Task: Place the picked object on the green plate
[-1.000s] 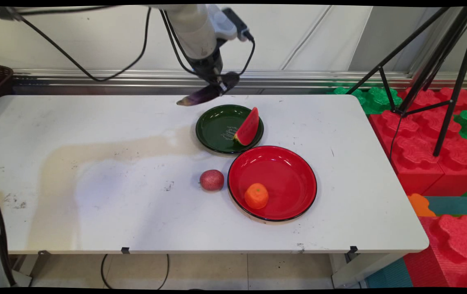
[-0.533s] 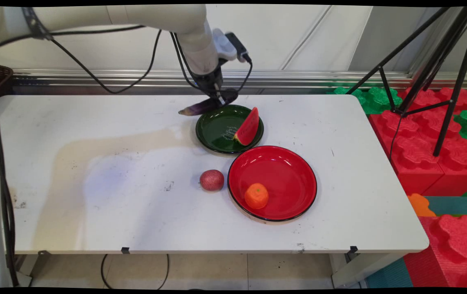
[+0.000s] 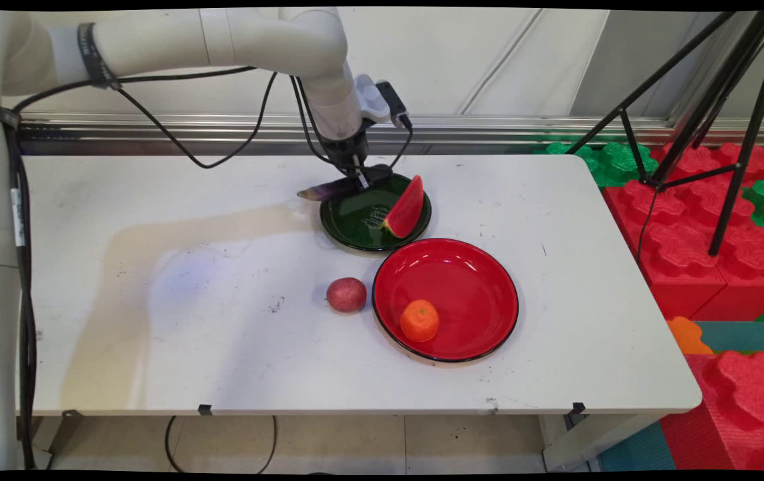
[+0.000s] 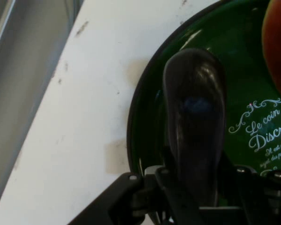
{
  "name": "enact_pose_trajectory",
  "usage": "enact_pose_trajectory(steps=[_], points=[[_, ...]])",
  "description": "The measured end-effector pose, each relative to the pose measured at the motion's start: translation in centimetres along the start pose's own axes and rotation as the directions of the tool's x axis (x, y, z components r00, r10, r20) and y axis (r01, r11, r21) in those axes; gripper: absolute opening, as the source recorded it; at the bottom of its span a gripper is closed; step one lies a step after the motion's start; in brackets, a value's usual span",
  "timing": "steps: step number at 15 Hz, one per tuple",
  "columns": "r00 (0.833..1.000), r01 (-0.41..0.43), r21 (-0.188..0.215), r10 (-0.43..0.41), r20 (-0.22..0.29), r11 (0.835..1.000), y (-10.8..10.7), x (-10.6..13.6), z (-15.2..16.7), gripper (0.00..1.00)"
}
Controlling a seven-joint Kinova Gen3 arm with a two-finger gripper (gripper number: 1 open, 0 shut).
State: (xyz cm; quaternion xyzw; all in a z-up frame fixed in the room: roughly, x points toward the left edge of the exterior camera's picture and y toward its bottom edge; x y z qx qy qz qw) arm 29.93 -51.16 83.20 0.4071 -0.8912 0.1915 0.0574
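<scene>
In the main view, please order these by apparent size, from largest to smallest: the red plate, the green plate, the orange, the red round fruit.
1. Red plate, though it lies nearer the camera.
2. Green plate.
3. Orange and red round fruit: they look alike, so I do not rank them.

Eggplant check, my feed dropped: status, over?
Gripper shut on eggplant. Eggplant low over green plate, tip past its rim. Watermelon slice alongside, apart.

Bright, even light from above. Soft, short shadows under the red plate [image 3: 445,299] and green plate [image 3: 375,211] near the tabletop's [image 3: 221,321] far edge. Glossy glare on the aubergine [image 4: 195,126] in hand view; the hand's [image 4: 196,187] linkage is out of focus.
</scene>
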Motion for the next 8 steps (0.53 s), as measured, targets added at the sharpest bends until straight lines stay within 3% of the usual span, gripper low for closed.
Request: enact_pose_trajectory(steps=[1,2,8], points=[[1.0,-0.016,-0.007,0.016,0.003,1.0,0.0,0.0,0.5,0.0],[1.0,-0.028,-0.012,0.028,0.005,1.0,-0.1,0.0,0.9,1.0],[0.995,-0.103,-0.023,0.103,-0.001,0.994,-0.6,0.2,1.7,1.0]])
